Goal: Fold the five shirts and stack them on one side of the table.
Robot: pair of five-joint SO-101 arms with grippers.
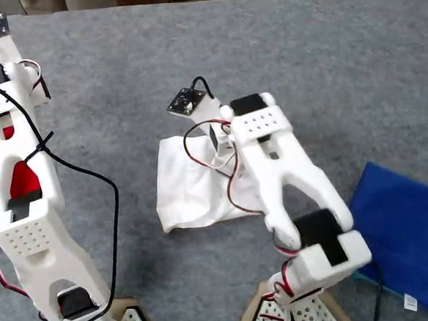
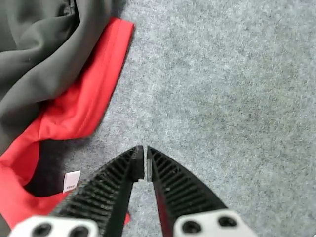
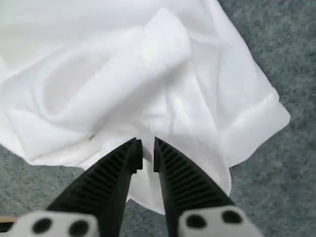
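Right gripper point(image 3: 144, 152) jaws closing on white shirt point(image 3: 98, 84) for folding; left gripper point(image 2: 144, 167) parked aside, jaws closed, empty.

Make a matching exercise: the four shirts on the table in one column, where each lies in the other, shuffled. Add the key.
Things:
1. white shirt
2. blue shirt
3. red shirt
4. dark grey shirt

Places:
A. draped partly over another shirt
B. mid-table, at the right gripper
C. at the table's edge, on the right arm's outer side
D. partly covered, beside the left gripper

Pairs: 1-B, 2-C, 3-D, 4-A
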